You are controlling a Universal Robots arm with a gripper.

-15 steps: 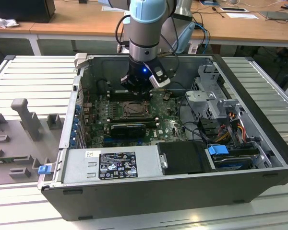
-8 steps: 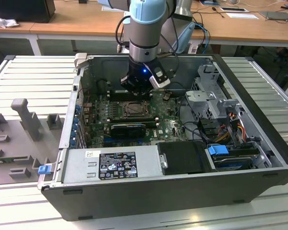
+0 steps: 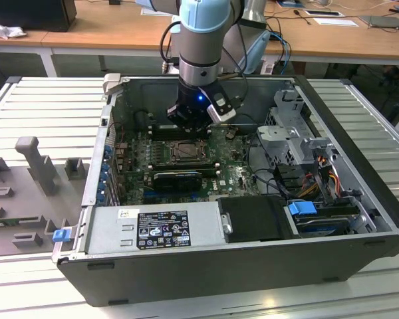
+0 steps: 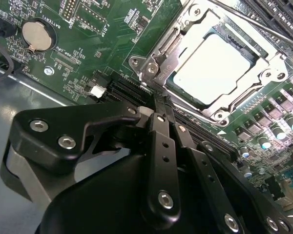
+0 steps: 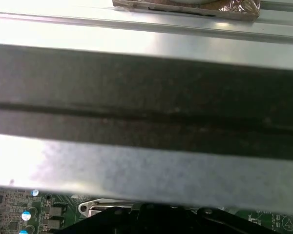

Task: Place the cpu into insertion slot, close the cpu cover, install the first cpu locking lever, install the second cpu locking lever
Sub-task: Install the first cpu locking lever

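The cpu [image 4: 212,68] lies flat in the insertion slot [image 3: 186,152], its pale face showing through the square window of the cpu cover [image 4: 168,66]. The silvery cover is down over the chip. A thin metal lever rod [image 4: 254,29] runs along the socket's far side; whether it is latched is unclear. My gripper [image 4: 158,100] is shut with nothing between its black fingers, its tip right at the socket's near corner by the cover's tab. In the exterior view the gripper [image 3: 186,121] hangs low inside the open computer case, just behind the socket.
Memory slots [image 4: 278,14] and a coin battery [image 4: 35,35] flank the socket. A long black expansion card [image 3: 179,178] lies in front of it, then the power supply [image 3: 153,229]. The drive cage [image 3: 299,133] and cables stand at the exterior view's right. The case wall [image 5: 146,97] is close.
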